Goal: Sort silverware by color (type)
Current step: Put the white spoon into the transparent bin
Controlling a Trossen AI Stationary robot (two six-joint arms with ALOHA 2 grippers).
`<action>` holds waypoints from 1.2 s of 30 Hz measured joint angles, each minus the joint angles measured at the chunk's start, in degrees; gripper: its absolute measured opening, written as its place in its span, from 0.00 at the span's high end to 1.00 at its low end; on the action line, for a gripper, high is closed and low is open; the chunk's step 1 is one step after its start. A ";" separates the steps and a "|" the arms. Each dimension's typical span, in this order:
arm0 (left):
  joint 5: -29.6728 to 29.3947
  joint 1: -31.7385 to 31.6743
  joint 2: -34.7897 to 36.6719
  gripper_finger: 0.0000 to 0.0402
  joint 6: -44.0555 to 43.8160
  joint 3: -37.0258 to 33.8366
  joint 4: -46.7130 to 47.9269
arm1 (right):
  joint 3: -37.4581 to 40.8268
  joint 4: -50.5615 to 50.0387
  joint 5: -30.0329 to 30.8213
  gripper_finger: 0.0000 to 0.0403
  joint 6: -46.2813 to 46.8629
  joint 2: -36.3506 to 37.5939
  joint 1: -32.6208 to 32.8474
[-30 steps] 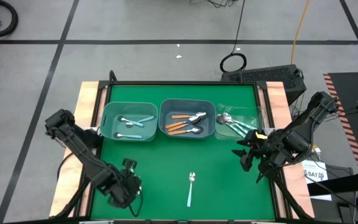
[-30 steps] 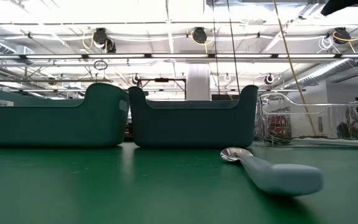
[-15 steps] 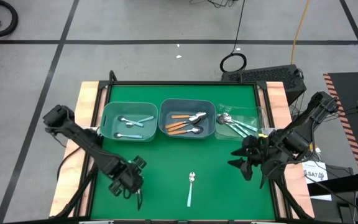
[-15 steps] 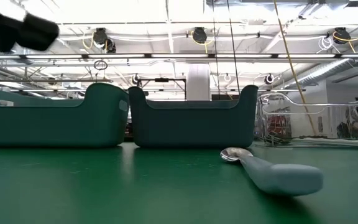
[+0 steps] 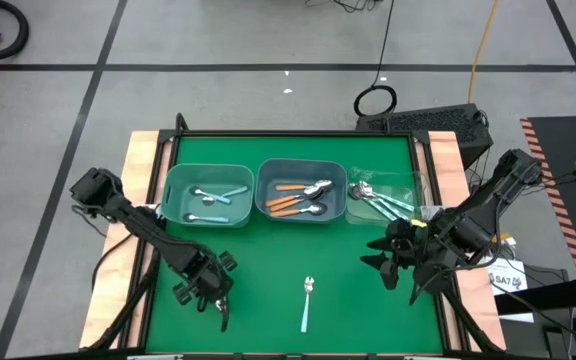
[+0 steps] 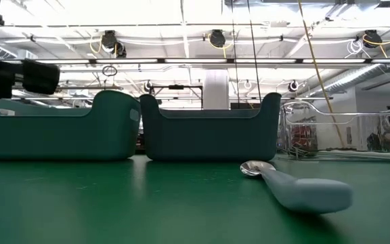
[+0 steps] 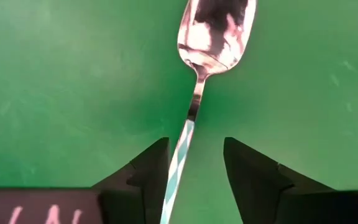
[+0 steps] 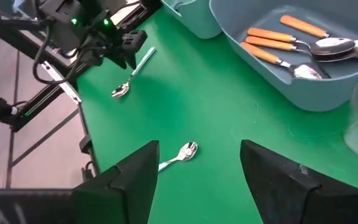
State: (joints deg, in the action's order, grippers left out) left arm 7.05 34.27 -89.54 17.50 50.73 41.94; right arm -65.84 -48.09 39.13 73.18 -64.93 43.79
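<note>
Jaws of the left gripper (image 5: pixel 218 300) stand parted. In the left wrist view the thin light-blue handle of a small metal-bowled spoon (image 7: pixel 194 81) runs between the two dark fingers (image 7: pixel 148 168). It lies close to one finger with a clear gap to the other, so it is not clamped. The spoon's shiny bowl points away from the wrist over the green table (image 5: pixel 268 255). I cannot tell whether the bowl rests on the surface. This gripper is at the front left of the table. In the low view it shows only as a dark shape at the upper left edge.

Jaws of the right gripper (image 5: pixel 376 263) are partly open and hold nothing. It hovers at the right side of the table, in front of the clear container (image 5: pixel 415 186), with its fingers turned towards the table's middle.

A second light-blue-handled spoon (image 5: pixel 307 303) lies alone on the table near the front edge, between the two grippers and well apart from both, bowl towards the bins.

Along the back of the table stand three containers in a row:
- The teal rectangular bin (image 5: pixel 175 192) on the left holds light-blue-handled spoons (image 5: pixel 213 196).
- The blue-grey rectangular bin (image 5: pixel 263 190) in the middle, just beside it, holds orange-handled spoons (image 5: pixel 290 203).
- The clear container on the right holds teal-green-handled spoons (image 5: pixel 380 204).
</note>
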 joint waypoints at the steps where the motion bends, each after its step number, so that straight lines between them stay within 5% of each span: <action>1: 0.00 0.06 0.00 0.61 0.72 -0.53 -0.94 | 0.00 0.06 0.01 0.46 0.70 -0.40 -0.08; 11: -0.46 0.04 0.20 0.72 4.43 -7.30 -7.86 | 0.00 -0.10 -0.10 0.46 7.54 -3.65 -0.34; 21: 0.27 -1.07 0.21 0.95 8.52 -8.98 -12.92 | 0.00 0.31 -0.22 0.46 13.01 -5.94 -0.35; 36: -7.32 -5.81 -0.32 0.95 -2.46 1.58 -8.44 | 0.00 0.60 -0.23 0.46 10.74 -5.32 -0.58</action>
State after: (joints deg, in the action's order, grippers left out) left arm -0.27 28.46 -89.86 15.04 52.30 33.50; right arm -65.84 -47.48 38.90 83.92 -70.26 43.21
